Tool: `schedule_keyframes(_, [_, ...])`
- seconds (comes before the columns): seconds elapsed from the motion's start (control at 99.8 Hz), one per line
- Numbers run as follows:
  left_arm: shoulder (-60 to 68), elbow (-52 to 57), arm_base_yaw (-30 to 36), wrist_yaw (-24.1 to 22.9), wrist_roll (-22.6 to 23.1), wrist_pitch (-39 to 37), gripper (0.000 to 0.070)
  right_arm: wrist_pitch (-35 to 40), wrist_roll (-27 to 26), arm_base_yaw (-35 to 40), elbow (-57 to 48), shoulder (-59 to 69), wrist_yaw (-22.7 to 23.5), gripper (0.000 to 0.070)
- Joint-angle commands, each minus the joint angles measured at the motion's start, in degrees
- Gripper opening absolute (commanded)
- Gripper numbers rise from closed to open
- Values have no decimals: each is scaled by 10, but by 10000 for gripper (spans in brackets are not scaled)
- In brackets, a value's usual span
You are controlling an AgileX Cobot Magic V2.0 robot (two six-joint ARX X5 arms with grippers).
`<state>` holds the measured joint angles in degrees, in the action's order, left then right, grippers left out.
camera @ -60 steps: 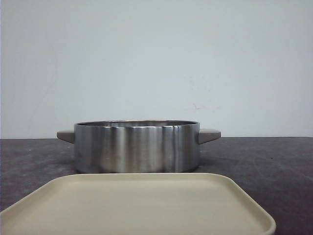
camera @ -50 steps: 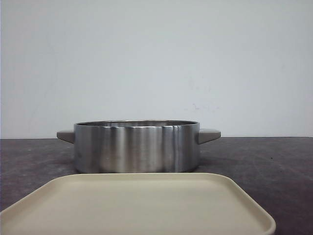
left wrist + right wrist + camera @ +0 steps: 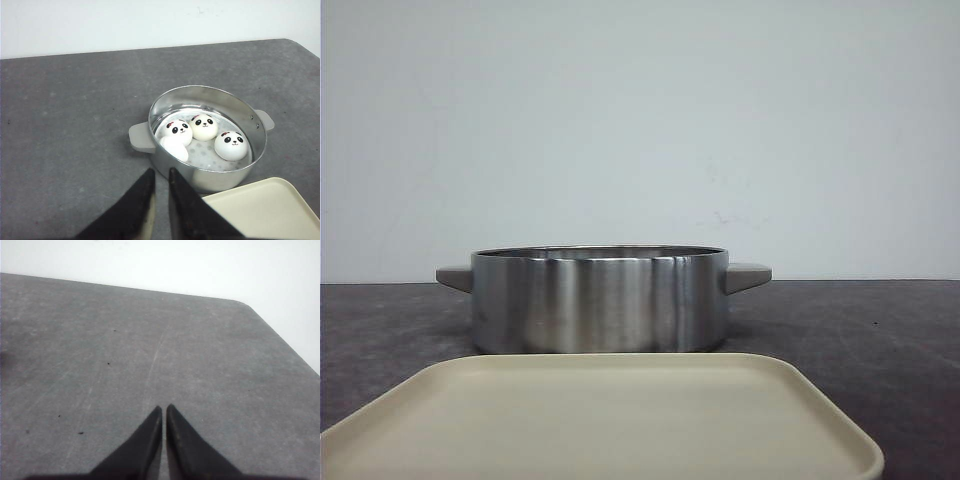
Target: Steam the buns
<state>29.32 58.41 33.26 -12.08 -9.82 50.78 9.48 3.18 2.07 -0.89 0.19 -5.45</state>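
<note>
Front view: no change vs. moments ago; round steel pot (image 3: 600, 300) sits mid-desk behind the beige square plate (image 3: 600, 420) at the near edge, which looks bare.

Left wrist: left tool (image 3: 160, 175) nearly shut, empty. White panda-face buns (image 3: 202, 135) lie inside the pot; loading seems done.

Right wrist: right tool (image 3: 164, 410) closed, empty, over bare grey desk (image 3: 100, 350).

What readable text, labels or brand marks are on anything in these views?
None. The steel pot, the beige tray, the buns and the table carry no words, numbers or logos. The buns show only painted panda faces. Both grippers are plain black.
</note>
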Motion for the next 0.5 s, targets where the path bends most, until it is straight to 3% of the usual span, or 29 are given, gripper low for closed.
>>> schedule_keyframes(0.0, [2, 6, 3, -2, -1, -7, 0, -4, 3, 0, 2, 0, -2, 8])
schedule_keyframes(0.16, [2, 6, 3, -2, 4, -10, 0, -4, 3, 0, 2, 0, -2, 8])
schedule_keyframes(0.301, [-4, 1, -14, -8, 43, -21, 0, -4, 3, 0, 2, 0, -1, 9])
schedule_keyframes(0.401, [-19, -43, -52, -2, 67, -110, 0, -4, 3, 0, 2, 0, -1, 9])
schedule_keyframes(0.491, [-47, -122, -91, 32, 73, -229, 0, -4, 3, 0, 2, 0, -2, 9])
